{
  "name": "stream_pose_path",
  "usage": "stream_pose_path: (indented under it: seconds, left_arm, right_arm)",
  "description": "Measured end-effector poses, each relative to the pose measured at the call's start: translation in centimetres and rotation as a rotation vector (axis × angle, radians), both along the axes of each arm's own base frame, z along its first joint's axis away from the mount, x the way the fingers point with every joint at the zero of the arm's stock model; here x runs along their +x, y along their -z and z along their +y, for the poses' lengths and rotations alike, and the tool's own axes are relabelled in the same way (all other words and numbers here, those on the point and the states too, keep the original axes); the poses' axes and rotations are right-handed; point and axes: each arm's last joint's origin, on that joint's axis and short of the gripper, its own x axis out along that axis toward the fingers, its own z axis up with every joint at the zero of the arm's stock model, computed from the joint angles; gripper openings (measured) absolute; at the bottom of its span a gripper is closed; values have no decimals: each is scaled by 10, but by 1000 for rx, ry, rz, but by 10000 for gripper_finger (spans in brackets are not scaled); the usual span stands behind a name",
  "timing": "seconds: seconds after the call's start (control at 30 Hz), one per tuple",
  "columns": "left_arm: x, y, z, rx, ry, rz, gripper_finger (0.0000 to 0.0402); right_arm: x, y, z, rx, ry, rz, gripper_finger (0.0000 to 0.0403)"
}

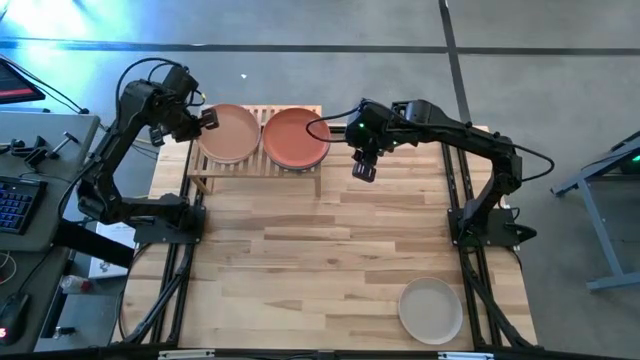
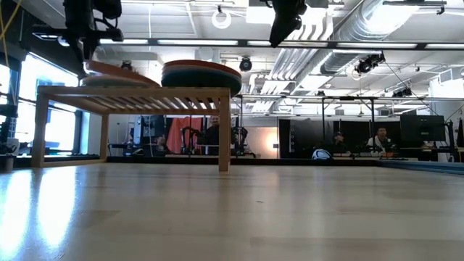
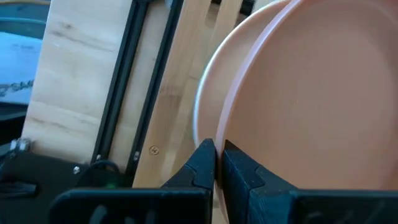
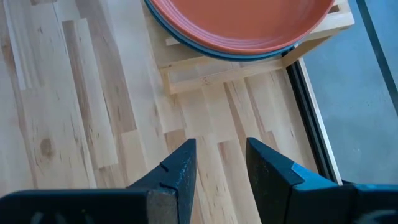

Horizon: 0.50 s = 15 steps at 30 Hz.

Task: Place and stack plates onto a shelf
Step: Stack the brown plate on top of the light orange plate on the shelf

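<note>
The light-wood shelf (image 1: 255, 165) stands at the table's far side and carries two stacks of plates. On the left stack a peach plate (image 1: 230, 132) lies tilted, with my left gripper (image 1: 207, 118) shut on its left rim. A paler plate (image 3: 208, 93) shows beneath it. The right stack has a terracotta plate (image 1: 297, 137) on a blue plate (image 4: 205, 53). My right gripper (image 1: 363, 170) hangs open above the bare table, just right of the shelf. A beige plate (image 1: 431, 308) rests flat near the table's near right corner. My left gripper pinches the peach plate's rim (image 3: 227, 134) on the plate's left side between its two fingers (image 3: 202, 163), one over the inner face and one outside. The fingers come steeply from above. The held edge (image 2: 98, 69) is raised, and the plate's right part rests on the stack.
The shelf's legs (image 2: 224, 134) stand on the butcher-block tabletop (image 1: 330, 240), which shows bare wood between the shelf and the beige plate. Black arm bases (image 1: 165, 215) and frames run along both side edges. A desk with a keyboard (image 1: 15, 205) lies beyond the left edge.
</note>
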Motion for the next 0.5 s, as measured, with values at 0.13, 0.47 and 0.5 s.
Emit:
stream_pose_path:
  seconds: [0.13, 0.47, 0.5]
  left_arm:
    - [0, 12, 1, -42, 8, 21, 3]
    - [0, 15, 3, -18, 6, 55, 3]
    - [0, 15, 3, -14, 5, 63, 3]
  right_arm:
    - [0, 0, 0, 0, -1, 0, 117]
    - [0, 0, 0, -1, -3, 1, 117]
    - [0, 0, 0, -1, -3, 1, 117]
